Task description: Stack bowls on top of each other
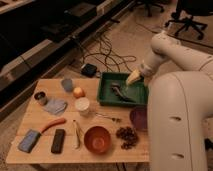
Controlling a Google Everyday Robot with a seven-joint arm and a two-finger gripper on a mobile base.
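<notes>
View of a wooden desk [22,122] with the robot's white arm [172,50] reaching in from 3 o'clock.

(a) Tool [132,78]: its pale yellow fingers are released and grasp nothing. It hangs over the far right corner of the green tray [106,85], at about 1 o'clock on the desk.

(b) Purple bowl [138,118]: upright on the desk at 4 o'clock, just in front of the tray's near edge. Its right side is hidden behind the robot's white body [180,125].

(c) Orange bowl [97,139]: upright at 6 o'clock near the front edge, apart from the purple bowl. A cluster of dark fruit [126,136] lies between the two bowls.

(d) Tray contents: one dark object [118,92], too unclear to name.

(e) Other items:
- A white cup [82,105] stands near the centre, with an orange fruit [78,92] just behind it at 12 o'clock.
- A grey cup [67,84] stands at 11 o'clock.
- A dark can [40,96] and a folded grey cloth [54,105] sit at 10 o'clock.
- An orange carrot-like piece [52,124], a blue sponge [29,140] and a black flat bar [58,140] lie at 8 o'clock.
</notes>
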